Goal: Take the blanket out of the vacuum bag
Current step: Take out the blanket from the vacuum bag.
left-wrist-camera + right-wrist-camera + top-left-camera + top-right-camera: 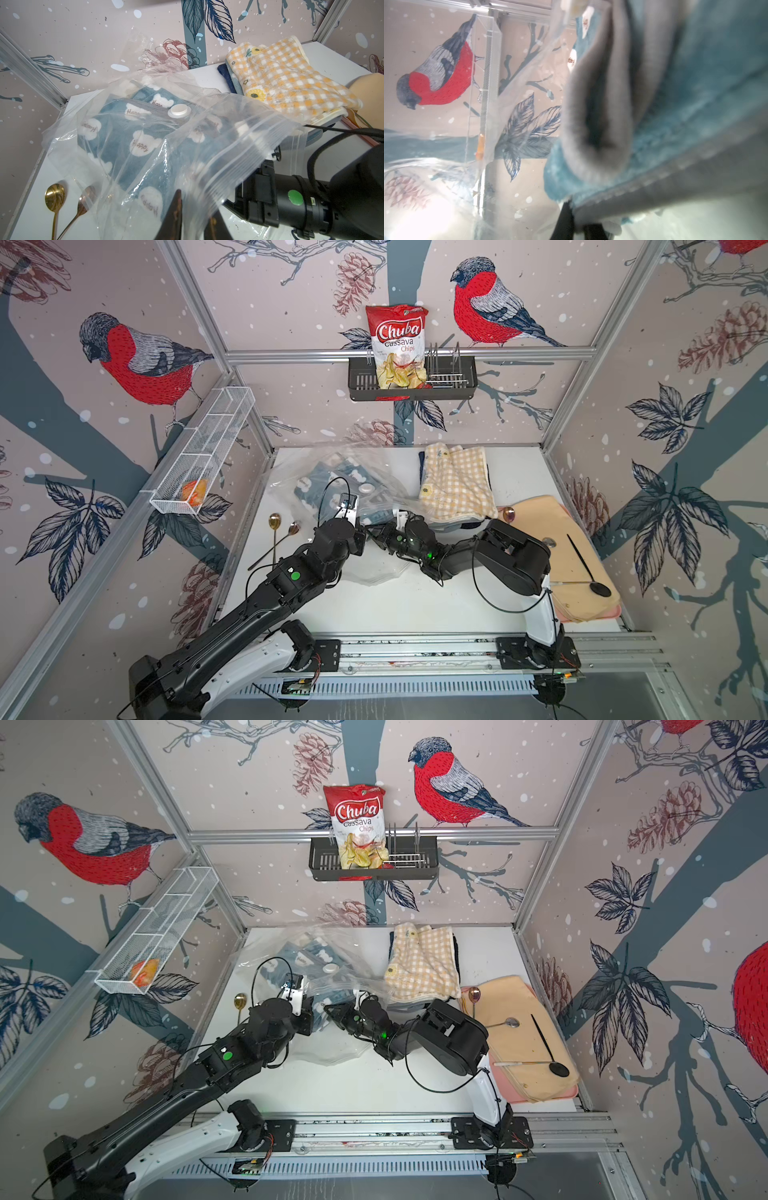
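The vacuum bag [68, 128] lies at the far left corner of the table [415, 605]. Its round white valve cap [179, 110] faces up and its open mouth turns toward the middle of the table. The blanket [133, 133], blue fleece with white bear shapes, is inside the bag, folded, and fills most of it.

The left tool [194, 205] is at the mouth. In the left wrist view the zip-seal edge [245, 145] runs between its two fingers and stands lifted off the table, so I judge that this tool is part open around the upper lip of the bag. The reason is probably to keep the mouth open and to hold the bag in place during the pull.

The right tool [376, 533] reaches into the mouth from the right side. In the right wrist view a fold of the blue blanket sits directly at its fingers, with plastic around it, and the jaws are fully closed on this fold.

The blanket is not yet out. The next move is probably a pull toward the near edge, and the risk is that the light bag slides together with it.

A checked towel [453, 485] lies just beside the bag, along the far edge.
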You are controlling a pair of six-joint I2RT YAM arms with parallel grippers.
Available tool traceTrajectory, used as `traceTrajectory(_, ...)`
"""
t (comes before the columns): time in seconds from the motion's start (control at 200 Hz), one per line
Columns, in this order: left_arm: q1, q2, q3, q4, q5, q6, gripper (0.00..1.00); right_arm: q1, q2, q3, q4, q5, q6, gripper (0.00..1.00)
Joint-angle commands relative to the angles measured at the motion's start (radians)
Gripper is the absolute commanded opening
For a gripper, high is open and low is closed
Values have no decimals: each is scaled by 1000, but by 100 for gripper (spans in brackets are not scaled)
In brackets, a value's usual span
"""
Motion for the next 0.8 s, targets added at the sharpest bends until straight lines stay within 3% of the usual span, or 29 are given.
traceTrajectory(0.0,-2,2,2,42,8,9,19,-4,-23,30,4,-33,-37,8)
traceTrajectory(0.39,-2,-1,1,43,11,9,19,-9,-4,2,7,-25,-4,13)
traceTrajectory(0.595,-1,-2,1,41,11,10,19,-10,7,-42,-38,13,23,49)
traceTrajectory(0.795,-2,-2,3,41,10,10,19,-7,29,-64,-54,65,65,58)
